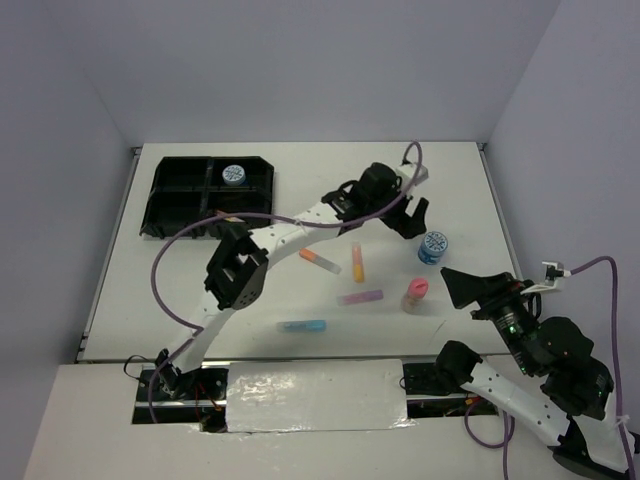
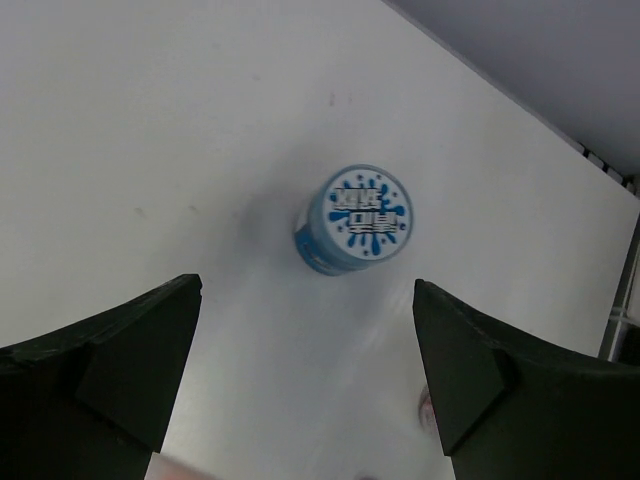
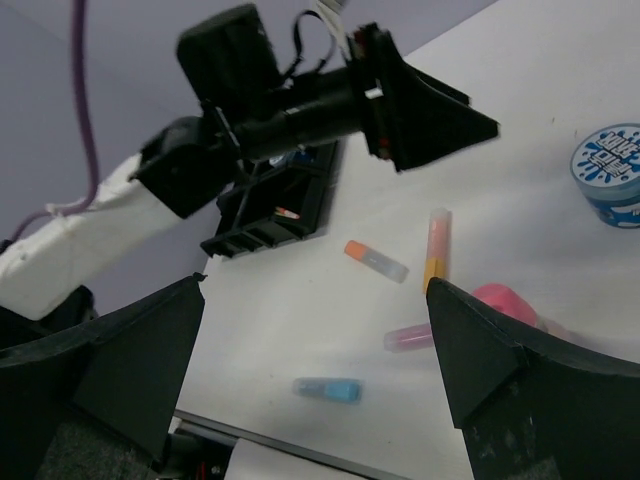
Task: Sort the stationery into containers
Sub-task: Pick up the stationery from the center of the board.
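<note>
Blue lidded tub (image 2: pixel 355 218) is ringed by bare surface (image 2: pixel 150 130) near the right edge; left hand (image 2: pixel 305 400) and right hand (image 3: pixel 315 385) are held open.

Left arm (image 1: pixel 290 235): white link shells, black joint housings.
Right arm (image 1: pixel 505 385): same white shells, black joints.
Cables (image 1: pixel 165 265): purple, one running along each arm.
Left gripper (image 2: pixel 307 290): matte black, broad wedge-shaped fingers.
Right gripper (image 3: pixel 315 288): identical black wedges.
</note>
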Tool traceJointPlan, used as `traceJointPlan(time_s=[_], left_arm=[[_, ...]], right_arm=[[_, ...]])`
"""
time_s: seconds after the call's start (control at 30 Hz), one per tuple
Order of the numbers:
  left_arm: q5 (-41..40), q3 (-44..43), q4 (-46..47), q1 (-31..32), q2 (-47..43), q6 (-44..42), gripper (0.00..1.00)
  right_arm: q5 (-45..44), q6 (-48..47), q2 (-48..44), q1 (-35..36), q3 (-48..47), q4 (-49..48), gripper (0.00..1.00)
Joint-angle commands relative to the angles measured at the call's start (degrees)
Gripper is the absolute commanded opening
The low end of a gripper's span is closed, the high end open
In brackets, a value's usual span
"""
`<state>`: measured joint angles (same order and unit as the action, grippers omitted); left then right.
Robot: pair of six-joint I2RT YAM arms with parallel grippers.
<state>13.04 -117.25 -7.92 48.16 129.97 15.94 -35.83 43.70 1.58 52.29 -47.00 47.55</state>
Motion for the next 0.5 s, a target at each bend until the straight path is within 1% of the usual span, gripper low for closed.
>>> traceJointPlan(time_s=[0.0,0.07,0.1,0.17,0.3,0.37,0.47], left_arm=[[4.98,-4.73,6.59,3.69,4.48,-4.08,0.99],[4.54,-5.35,7.48,4.13,5.90,-3.64,0.99],[4.37,-5.53,10.27,4.39,6.86,-3.55,0.99],[2.61,-5.79,11.52,5.45,7.83,-3.90,0.99],[-0.02,-10.27,10.04,7.82,12.22,-5.48,0.99],[-3.70,-11.59,9.24,8.87,13.72,-7.33,0.99],[-8.62,-11.25,10.20,9.49,14.34,-8.47,0.99]], right_arm=[[-0.38,-1.77,1.31,0.00,-2.91,2.02,1.00],[0.41,-2.39,2.28,0.00,-3.79,2.19,1.00],[1.46,-3.09,2.37,0.00,-3.88,2.28,1.00],[2.43,-3.71,2.29,0.09,-3.97,2.02,1.00],[4.72,-5.03,0.79,0.00,-3.18,1.05,1.00],[5.25,-5.29,-0.26,0.00,-2.83,1.14,1.00],[6.13,-5.47,-1.05,0.09,-2.48,1.14,1.00]])
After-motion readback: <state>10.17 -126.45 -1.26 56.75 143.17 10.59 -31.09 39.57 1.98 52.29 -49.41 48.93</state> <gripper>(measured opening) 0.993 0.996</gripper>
